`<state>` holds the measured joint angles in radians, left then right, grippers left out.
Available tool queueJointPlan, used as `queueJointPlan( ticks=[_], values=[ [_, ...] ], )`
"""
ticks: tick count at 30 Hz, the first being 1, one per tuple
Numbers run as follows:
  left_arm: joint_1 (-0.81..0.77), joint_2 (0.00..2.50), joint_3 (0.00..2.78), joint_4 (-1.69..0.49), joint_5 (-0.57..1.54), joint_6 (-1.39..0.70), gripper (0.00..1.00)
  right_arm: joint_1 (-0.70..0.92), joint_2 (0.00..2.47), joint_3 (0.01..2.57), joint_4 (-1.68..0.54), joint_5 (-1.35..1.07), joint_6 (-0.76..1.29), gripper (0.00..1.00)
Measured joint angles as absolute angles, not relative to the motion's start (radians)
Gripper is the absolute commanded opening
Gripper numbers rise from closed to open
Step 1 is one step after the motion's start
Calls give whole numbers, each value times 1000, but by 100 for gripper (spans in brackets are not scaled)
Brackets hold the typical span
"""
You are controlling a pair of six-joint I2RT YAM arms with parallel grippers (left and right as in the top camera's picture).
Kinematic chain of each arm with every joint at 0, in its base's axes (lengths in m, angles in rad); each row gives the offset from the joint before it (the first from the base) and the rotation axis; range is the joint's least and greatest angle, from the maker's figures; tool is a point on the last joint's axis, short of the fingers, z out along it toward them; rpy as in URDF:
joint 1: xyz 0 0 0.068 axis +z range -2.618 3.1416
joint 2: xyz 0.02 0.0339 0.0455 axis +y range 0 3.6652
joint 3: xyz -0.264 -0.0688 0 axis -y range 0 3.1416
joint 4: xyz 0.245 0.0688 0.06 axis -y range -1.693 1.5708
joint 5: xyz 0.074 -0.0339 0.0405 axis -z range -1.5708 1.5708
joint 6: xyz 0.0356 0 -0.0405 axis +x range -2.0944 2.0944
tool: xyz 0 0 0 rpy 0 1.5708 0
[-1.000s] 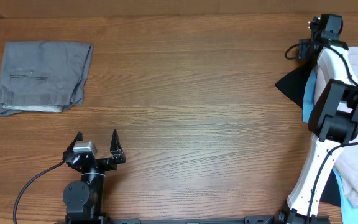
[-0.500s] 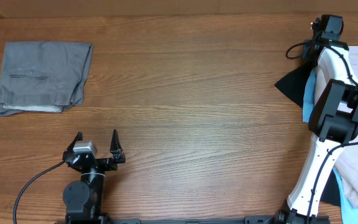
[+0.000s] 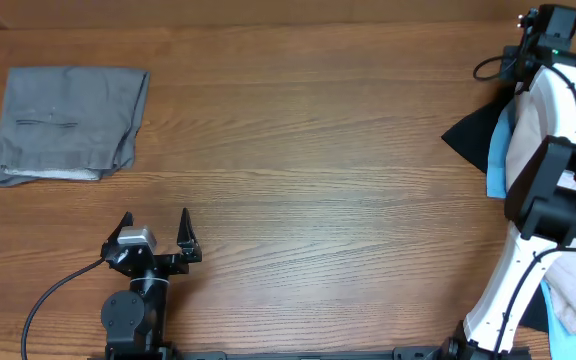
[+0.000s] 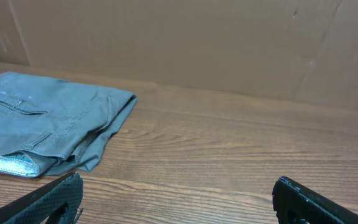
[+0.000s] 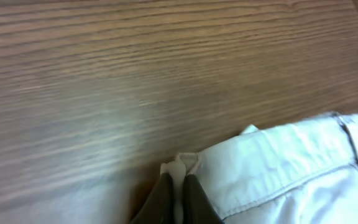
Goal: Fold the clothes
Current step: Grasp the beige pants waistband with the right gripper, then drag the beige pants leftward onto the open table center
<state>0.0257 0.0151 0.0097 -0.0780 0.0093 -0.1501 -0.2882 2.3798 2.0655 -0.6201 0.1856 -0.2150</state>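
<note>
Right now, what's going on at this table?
The right gripper is pinched shut on a corner of a white garment from the unfolded pile at the right edge of the table. That pile also holds a blue piece and a black piece. The left gripper sits open near the front, holding nothing. A grey garment lies folded at far left.

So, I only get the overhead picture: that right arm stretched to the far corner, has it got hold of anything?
Observer: Yes. Its wrist camera shows the right jaws shut on a corner of the pale garment.
Visitor: And the grey garment, is it folded neatly?
Observer: From the left wrist camera it lies in loose layers, with a pale edge nearest.
Visitor: What is behind it?
Observer: A plain brown panel.
</note>
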Motion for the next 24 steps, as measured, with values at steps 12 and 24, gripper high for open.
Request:
queueJointPlan(
  ticks=[12, 24],
  values=[
    [26, 15, 10, -78, 9, -150, 100, -144, 2141, 2065, -895, 59, -127, 4],
    [26, 15, 10, -78, 9, -150, 100, 303, 2033, 2062, -1005, -207, 137, 4]
  ],
)
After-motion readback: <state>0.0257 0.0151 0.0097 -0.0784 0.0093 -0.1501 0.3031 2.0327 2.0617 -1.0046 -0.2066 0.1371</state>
